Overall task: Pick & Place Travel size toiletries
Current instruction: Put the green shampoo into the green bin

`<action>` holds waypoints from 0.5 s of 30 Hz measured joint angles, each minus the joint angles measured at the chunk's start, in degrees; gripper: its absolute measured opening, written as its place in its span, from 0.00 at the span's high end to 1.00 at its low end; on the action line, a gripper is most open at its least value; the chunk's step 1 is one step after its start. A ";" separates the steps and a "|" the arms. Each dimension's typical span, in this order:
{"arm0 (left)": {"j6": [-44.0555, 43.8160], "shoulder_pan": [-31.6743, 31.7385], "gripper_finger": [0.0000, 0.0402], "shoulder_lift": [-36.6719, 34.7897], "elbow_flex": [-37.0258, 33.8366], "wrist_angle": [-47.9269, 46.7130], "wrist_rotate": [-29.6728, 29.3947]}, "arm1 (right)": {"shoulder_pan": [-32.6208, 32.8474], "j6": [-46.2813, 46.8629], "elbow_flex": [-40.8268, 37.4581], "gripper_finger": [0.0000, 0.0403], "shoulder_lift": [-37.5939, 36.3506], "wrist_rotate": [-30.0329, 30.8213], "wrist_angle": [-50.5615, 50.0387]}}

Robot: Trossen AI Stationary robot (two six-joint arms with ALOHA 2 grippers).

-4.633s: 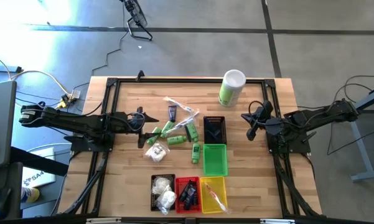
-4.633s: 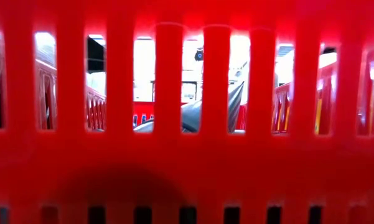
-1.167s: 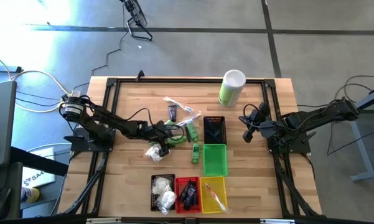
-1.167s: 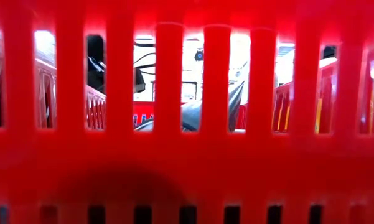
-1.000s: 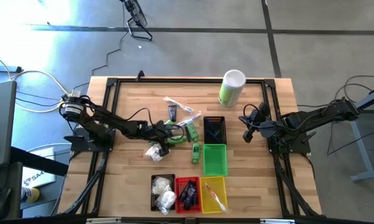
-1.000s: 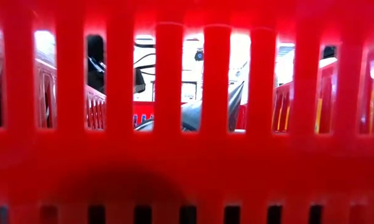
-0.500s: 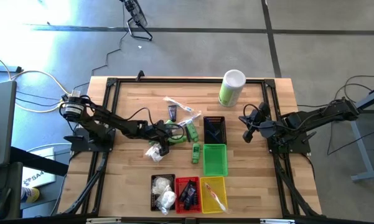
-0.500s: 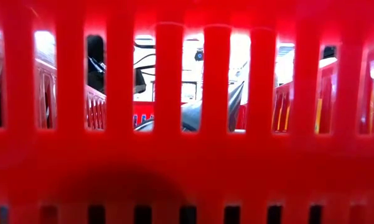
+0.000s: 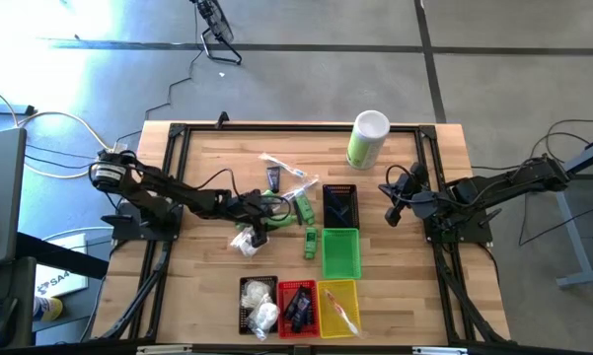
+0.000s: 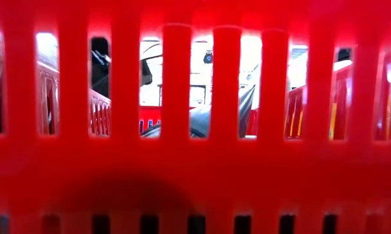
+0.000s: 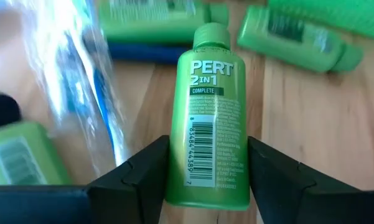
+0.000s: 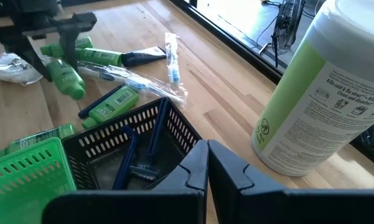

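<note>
Green PERT 2-in-1 bottle [image 11: 208, 118], barcode side up, cap pointing away, clamped between two dark fingers [image 11: 143, 171] at table centre. Further green bottles [image 11: 299, 37], a dark blue tube [image 11: 146, 52] and a clear-wrapped stick [image 11: 81, 74] lie loose from its 9 to 2 o'clock; one more green bottle [image 9: 310, 242] lies at its 4 o'clock.

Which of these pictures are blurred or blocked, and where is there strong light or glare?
Low view: almost wholly blocked by an out-of-focus red basket wall, bright light through its slots. Left wrist view: the green bottle between the fingers is sharp, the clear-wrapped stick beside it smeared. High view: glare on the floor at upper left; the table evenly lit. Right wrist view: bright background beyond the canister.
</note>
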 joint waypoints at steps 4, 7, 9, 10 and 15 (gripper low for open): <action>2.18 0.02 0.53 -3.81 0.00 0.01 -0.16 | 0.00 0.00 0.00 0.99 0.00 -0.02 0.07; 4.43 0.04 0.53 -7.17 0.00 0.74 -0.25 | -0.01 -1.24 0.00 0.99 0.00 -0.16 1.51; 6.12 0.04 0.53 -10.03 -0.02 0.71 -0.36 | 0.01 -3.27 0.00 0.99 0.00 -0.31 3.54; 7.07 0.04 0.53 -11.35 0.00 1.76 -0.36 | -0.01 -4.52 0.00 0.99 -0.02 -0.34 4.98; 11.02 0.06 0.53 -18.53 0.00 3.58 -1.65 | -0.01 -12.17 0.00 0.99 -0.02 -1.63 13.84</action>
